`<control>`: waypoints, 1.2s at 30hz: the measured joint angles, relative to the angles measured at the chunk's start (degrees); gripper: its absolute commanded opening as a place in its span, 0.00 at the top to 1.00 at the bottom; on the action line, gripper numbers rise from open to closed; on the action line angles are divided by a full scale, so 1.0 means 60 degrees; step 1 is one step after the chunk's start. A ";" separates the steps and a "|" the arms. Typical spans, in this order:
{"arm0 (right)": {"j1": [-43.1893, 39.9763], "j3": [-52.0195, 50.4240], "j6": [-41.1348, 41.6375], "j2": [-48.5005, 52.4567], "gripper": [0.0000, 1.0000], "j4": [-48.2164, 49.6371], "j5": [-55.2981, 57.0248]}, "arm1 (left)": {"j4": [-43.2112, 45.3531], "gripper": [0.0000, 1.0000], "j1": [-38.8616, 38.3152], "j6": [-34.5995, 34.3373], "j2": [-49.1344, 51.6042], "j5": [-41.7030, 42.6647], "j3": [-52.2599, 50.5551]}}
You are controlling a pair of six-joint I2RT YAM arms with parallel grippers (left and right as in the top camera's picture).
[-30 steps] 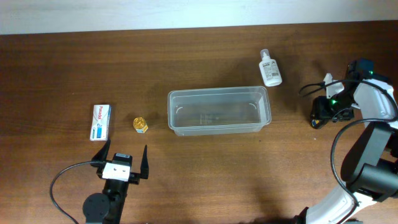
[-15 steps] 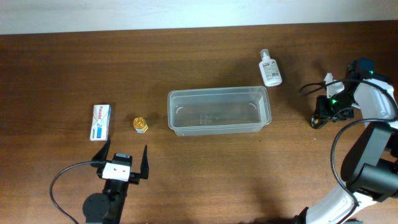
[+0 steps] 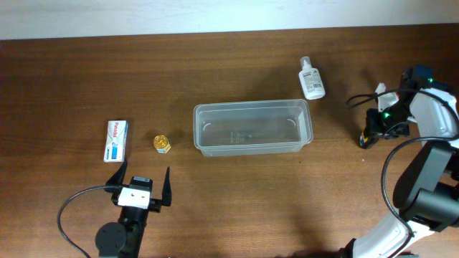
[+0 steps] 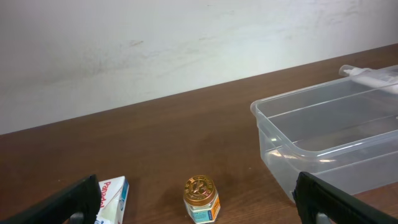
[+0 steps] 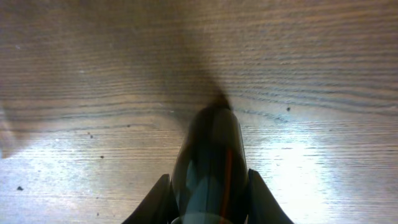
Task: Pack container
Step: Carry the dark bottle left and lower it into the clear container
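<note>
The clear plastic container (image 3: 251, 107) stands at the table's middle and holds nothing; its near corner shows in the left wrist view (image 4: 267, 127). A gold-lidded small jar (image 3: 162, 143) and a white box (image 3: 116, 140) lie to its left. A white bottle (image 3: 310, 79) lies behind its right end. My left gripper (image 3: 145, 172) is open and empty, just short of the jar (image 4: 201, 198) and the box (image 4: 112, 198). My right gripper (image 3: 369, 132) at the far right is shut on a dark glossy bottle (image 5: 208, 149), low over the wood.
The right arm's body and cables (image 3: 423, 179) fill the right edge of the table. A pale wall (image 4: 186, 37) runs behind the table's far edge.
The right wrist has shifted very slightly at the far right. The left arm and the objects have not moved.
</note>
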 measured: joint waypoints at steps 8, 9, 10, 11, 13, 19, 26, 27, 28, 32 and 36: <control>0.0000 0.1260 0.0262 0.0007 0.80 -0.1195 -0.0106 | 0.0000 0.01 0.0000 0.0000 0.0000 0.0004 0.0000; 0.0000 0.1461 0.0280 0.0018 0.80 -0.1392 -0.0197 | 0.0000 0.01 0.0000 0.0000 0.0000 0.0004 0.0000; 0.0000 0.1690 0.0291 0.0018 0.80 -0.1639 -0.0324 | 0.0000 0.01 0.0000 0.0000 0.0000 0.0004 0.0000; 0.0000 0.1953 0.0306 0.0025 0.80 -0.1894 -0.0474 | 0.0000 0.01 0.0000 0.0000 0.0000 0.0004 0.0000; 0.0000 0.2579 0.0339 0.0029 0.80 -0.2473 -0.0838 | 0.0000 0.01 0.0000 0.0000 0.0000 0.0004 0.0000; 0.0073 0.4098 0.0444 0.0025 0.80 -0.3636 -0.1993 | 0.0000 0.01 0.0000 0.0000 0.0000 0.0004 0.0000; 0.1111 0.4557 0.0466 0.0022 0.80 -0.3836 -0.2466 | 0.0000 0.01 0.0000 0.0000 0.0000 0.0004 0.0000; 0.1362 0.4557 0.0470 0.0022 0.80 -0.3810 -0.2499 | 0.0000 0.01 0.0000 0.0000 0.0000 0.0004 0.0000; 0.1676 0.4557 0.0474 0.0022 0.80 -0.3763 -0.2535 | 0.0000 0.01 0.0000 0.0000 0.0000 0.0004 0.0000; 0.2750 0.4561 0.0470 0.0022 0.79 -0.3435 -0.2605 | 0.0000 0.01 0.0000 0.0000 0.0000 0.0004 0.0000; 0.3770 0.4561 0.0561 0.0022 0.80 -0.3209 -0.2393 | 0.0000 0.01 0.0000 0.0000 0.0000 0.0004 0.0000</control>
